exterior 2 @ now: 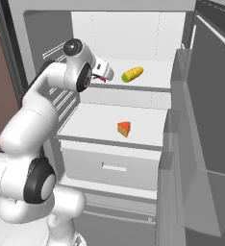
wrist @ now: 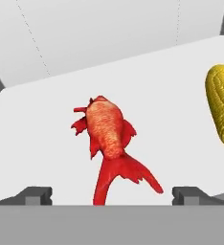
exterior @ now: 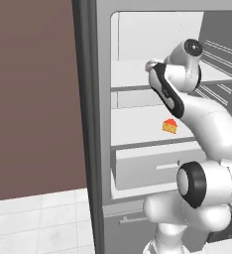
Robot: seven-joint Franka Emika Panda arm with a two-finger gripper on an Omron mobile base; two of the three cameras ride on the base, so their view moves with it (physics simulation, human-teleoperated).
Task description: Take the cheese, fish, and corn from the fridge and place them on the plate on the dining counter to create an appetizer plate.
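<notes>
The fridge [exterior: 90,124] stands open with my arm reaching onto its upper shelf. There the red-orange fish [wrist: 106,128] lies on the white shelf, its tail pointing back between my fingertips [wrist: 36,195]. My gripper [wrist: 113,197] is open just behind the fish and grips nothing; it also shows at the arm's end [exterior 2: 105,73]. The yellow corn [exterior 2: 132,74] lies to the right of the fish on the same shelf, seen close [wrist: 221,106]. The cheese [exterior 2: 124,128] wedge sits one shelf lower [exterior: 170,126]. The plate and the dining counter are out of view.
A white drawer [exterior 2: 112,166] closes the fridge bottom below the cheese shelf. The ribbed fridge door [exterior 2: 213,120] stands open at the right. A brown wall [exterior: 33,99] and pale floor tiles [exterior: 38,223] lie left of the fridge.
</notes>
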